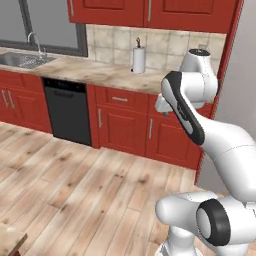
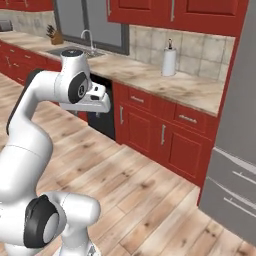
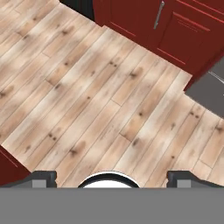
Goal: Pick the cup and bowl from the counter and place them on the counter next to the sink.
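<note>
Tool [image 3: 112, 178] open over wood floor [image 3: 87, 96], counter [image 1: 100, 72] beyond

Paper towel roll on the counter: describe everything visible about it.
The paper towel roll is a white cylinder standing upright on a holder whose thin dark post pokes out of its top. It rests on the tan marble-patterned counter, close to the beige tiled backsplash and below the red wall cabinets. Nothing else touches it.

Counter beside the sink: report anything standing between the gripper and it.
Nothing visible does. The open gripper hangs over the wooden floor, short of the counter. The paper towel roll stands farther along it, well apart from the sink.
</note>
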